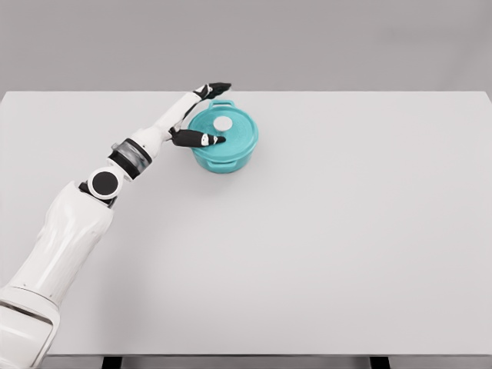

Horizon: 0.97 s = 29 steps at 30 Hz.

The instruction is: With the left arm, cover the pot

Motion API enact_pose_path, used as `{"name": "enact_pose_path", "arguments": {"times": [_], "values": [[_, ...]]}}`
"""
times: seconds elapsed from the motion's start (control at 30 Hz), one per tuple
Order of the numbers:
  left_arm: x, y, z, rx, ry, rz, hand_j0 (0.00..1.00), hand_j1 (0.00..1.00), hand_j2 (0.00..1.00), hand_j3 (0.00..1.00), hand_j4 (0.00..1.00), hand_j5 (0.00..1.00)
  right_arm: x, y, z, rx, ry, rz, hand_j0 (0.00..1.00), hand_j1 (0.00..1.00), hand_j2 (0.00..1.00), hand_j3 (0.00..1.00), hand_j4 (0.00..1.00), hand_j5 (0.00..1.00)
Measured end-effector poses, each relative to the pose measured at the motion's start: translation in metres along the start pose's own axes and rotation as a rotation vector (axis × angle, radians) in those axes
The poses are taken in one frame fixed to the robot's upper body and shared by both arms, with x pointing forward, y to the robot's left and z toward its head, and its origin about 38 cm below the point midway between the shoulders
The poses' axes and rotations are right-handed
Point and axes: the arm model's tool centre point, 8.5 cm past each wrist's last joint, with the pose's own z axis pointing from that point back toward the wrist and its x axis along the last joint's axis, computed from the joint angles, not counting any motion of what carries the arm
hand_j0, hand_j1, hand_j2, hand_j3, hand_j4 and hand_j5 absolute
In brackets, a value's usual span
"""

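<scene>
Teal pot [224, 140] near table's [323, 254] far edge, left of middle, lid [224, 128] on. Left hand [201, 115] at pot's left rim, fingers spread.

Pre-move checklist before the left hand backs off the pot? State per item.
1. Lid on pot: ok, it sits flush over the rim, white knob near the centre.
2. Pot upright on table: ok, no tilt visible.
3. Left hand released: ok, fingers spread around the lid and not closed on the knob.
4. Contact with lid: cannot tell; the thumb lies over the lid's near edge and one finger reaches past the far rim.
5. Retreat path: ok, bare table on the arm's side of the pot.
6. Right arm: cannot tell, out of view.
</scene>
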Motion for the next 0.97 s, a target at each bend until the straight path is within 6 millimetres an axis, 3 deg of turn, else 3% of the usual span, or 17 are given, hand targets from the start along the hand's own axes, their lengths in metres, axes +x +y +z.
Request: {"name": "enact_pose_path", "arguments": {"times": [0.4,0.53,0.6,0.67,0.73,0.83,0.97], "values": [[0.007,0.018,0.0,0.045,-0.034,0.049,1.0,1.0,1.0,1.0,1.0,1.0,0.0,0.0,0.0,0.0,0.0,0.0,1.0,1.0,1.0,1.0,1.0,1.0],[0.007,0.028,0.011,0.017,-0.05,0.07,1.0,1.0,1.0,1.0,1.0,1.0,0.0,0.0,0.0,0.0,0.0,0.0,1.0,1.0,1.0,1.0,1.0,1.0],[0.011,0.048,0.027,-0.007,-0.077,0.061,1.0,1.0,1.0,1.0,1.0,1.0,0.0,0.0,0.0,0.0,0.0,0.0,1.0,1.0,1.0,1.0,1.0,1.0],[0.011,0.055,0.053,-0.062,-0.092,0.049,1.0,1.0,1.0,1.0,1.0,1.0,0.0,0.0,0.0,0.0,0.0,0.0,1.0,1.0,1.0,1.0,1.0,1.0],[0.003,0.056,0.094,-0.14,-0.074,0.047,1.0,1.0,1.0,1.0,1.0,1.0,0.0,0.0,0.0,0.0,0.0,0.001,1.0,1.0,1.0,1.0,1.0,1.0],[0.007,0.091,0.143,-0.216,-0.041,-0.044,1.0,1.0,1.0,1.0,1.0,1.0,0.0,0.0,0.0,0.0,0.0,0.0,1.0,1.0,1.0,1.0,1.0,1.0],[0.01,0.119,0.179,-0.261,0.013,-0.116,1.0,1.0,1.0,1.0,1.0,1.0,0.0,0.0,0.0,0.0,0.0,0.0,1.0,1.0,1.0,1.0,1.0,1.0]]}}
